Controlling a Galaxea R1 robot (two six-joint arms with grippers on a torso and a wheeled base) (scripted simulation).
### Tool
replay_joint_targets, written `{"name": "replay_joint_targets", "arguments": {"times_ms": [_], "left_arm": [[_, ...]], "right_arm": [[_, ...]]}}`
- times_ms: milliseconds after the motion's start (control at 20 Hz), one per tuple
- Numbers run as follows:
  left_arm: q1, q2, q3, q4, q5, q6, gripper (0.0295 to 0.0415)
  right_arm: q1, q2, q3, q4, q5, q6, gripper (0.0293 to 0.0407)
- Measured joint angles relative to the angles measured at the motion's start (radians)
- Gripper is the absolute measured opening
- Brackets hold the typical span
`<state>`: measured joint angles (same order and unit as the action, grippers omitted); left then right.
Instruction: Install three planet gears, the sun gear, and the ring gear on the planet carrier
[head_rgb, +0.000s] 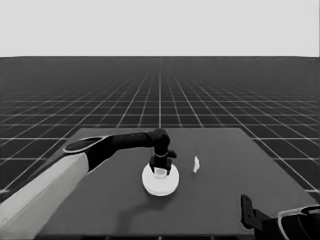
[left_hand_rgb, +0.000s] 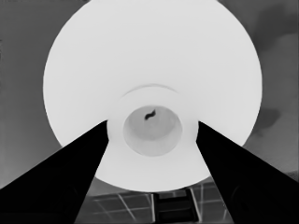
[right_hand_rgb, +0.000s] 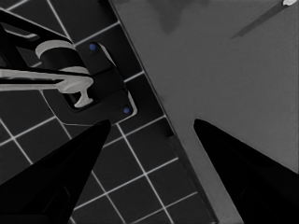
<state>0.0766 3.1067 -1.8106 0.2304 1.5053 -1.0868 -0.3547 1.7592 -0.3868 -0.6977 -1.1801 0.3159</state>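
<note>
Only two white things showed on the table (head_rgb: 100, 210): a large round part (head_rgb: 160, 181) near the middle and a thin white piece (head_rgb: 196, 164) just to its right, apart from it. No loose gears lay anywhere in sight, so I took the round thing for the larger part already set over the smaller one with the gears hidden beneath, though from where I stood the stack read as one disc and I could not swear to what was under it. The left gripper (head_rgb: 160, 169) stood straight down over the disc's centre, and in its wrist view the two fingers (left_hand_rgb: 65, 179) flanked the raised hub (left_hand_rgb: 152, 128) and seemed to press its sides, so they looked closed on the larger round part (left_hand_rgb: 140, 60) rather than spread clear of it. That put the job at its last step, the seating of the top part. The next move, I judged, called for the fingers to part and the arm to lift straight up without dragging the disc sideways. The right gripper (head_rgb: 246, 210) waited at the table's near right corner, fingers apart and holding nothing.
</note>
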Motion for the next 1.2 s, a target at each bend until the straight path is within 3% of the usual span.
{"name": "replay_joint_targets", "arguments": {"times_ms": [1200], "left_arm": [[0.001, 0.0, 0.0, 0.0, 0.0, 0.209, 0.0348]], "right_arm": [[0.0, 0.0, 0.0, 0.0, 0.0, 0.0, 0.0385]]}}
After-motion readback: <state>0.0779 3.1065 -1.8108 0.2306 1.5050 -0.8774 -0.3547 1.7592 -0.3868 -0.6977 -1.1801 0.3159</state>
